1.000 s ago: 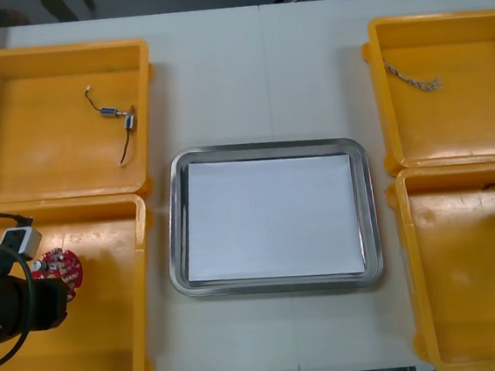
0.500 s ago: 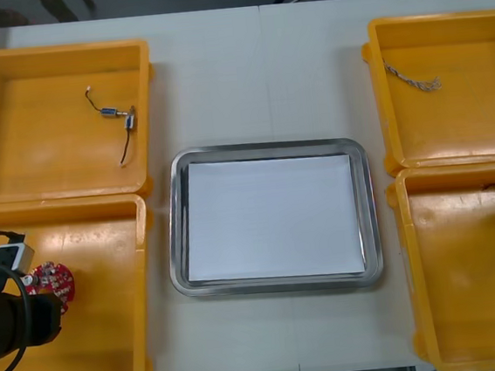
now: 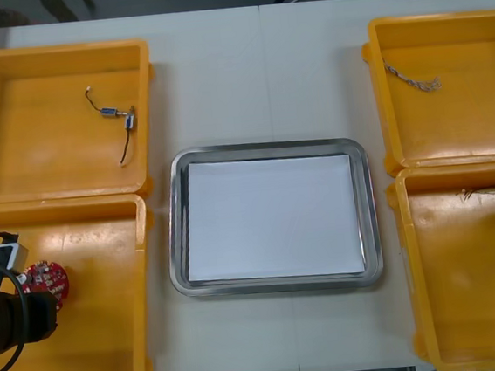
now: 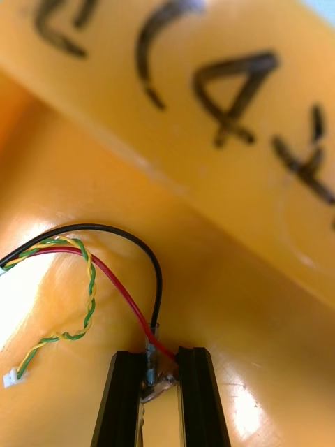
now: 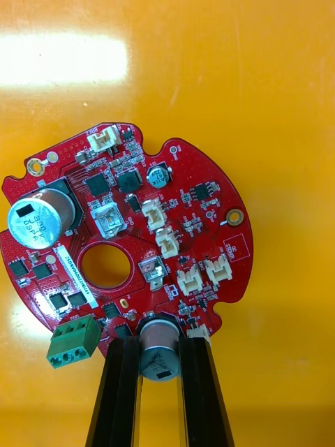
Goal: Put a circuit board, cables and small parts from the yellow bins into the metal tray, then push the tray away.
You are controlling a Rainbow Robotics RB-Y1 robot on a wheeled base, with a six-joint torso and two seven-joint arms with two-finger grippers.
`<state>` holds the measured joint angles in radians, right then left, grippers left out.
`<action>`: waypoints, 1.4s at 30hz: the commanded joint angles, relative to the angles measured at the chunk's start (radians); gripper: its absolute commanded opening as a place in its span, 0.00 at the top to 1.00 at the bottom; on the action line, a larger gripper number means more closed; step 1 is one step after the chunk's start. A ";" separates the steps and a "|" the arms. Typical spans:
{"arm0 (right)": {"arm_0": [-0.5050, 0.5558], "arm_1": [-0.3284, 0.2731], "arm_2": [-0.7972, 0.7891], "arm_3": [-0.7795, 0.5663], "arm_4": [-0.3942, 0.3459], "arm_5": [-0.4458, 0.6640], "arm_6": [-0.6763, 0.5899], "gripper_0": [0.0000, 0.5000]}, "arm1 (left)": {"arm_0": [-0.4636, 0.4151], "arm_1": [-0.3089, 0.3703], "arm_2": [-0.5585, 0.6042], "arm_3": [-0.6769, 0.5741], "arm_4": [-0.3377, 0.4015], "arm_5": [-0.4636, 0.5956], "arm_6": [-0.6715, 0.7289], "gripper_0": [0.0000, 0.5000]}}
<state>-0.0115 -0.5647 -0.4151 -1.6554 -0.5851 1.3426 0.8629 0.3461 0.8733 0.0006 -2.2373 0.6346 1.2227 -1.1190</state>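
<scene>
Pinching the circuit board (image 5: 125,237) in your left gripper (image 5: 159,343) and cable (image 4: 149,341) in your right gripper (image 4: 160,357), you've delivered nothing; metal tray (image 3: 175,236), well apart from both, lies empty.

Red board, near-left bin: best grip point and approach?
Grip the upright silver cylinder at the rim of the circuit board, coming in from that edge. The board seems to lie flat, so its thin edge offers little, while the cylinder stands proud. The left gripper is shut on it there. The right gripper holds a cable in the near-right bin.
</scene>
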 commanded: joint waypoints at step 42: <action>0.142 0.012 -0.017 -0.494 -0.079 0.356 -0.035 1.00 | -0.044 0.082 0.157 -0.100 0.188 0.161 0.214 0.00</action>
<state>0.0830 -0.5841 -0.4152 -2.0789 -0.6561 1.6811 0.8631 0.3363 0.9071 0.0825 -2.2898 0.7755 1.3363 -1.0017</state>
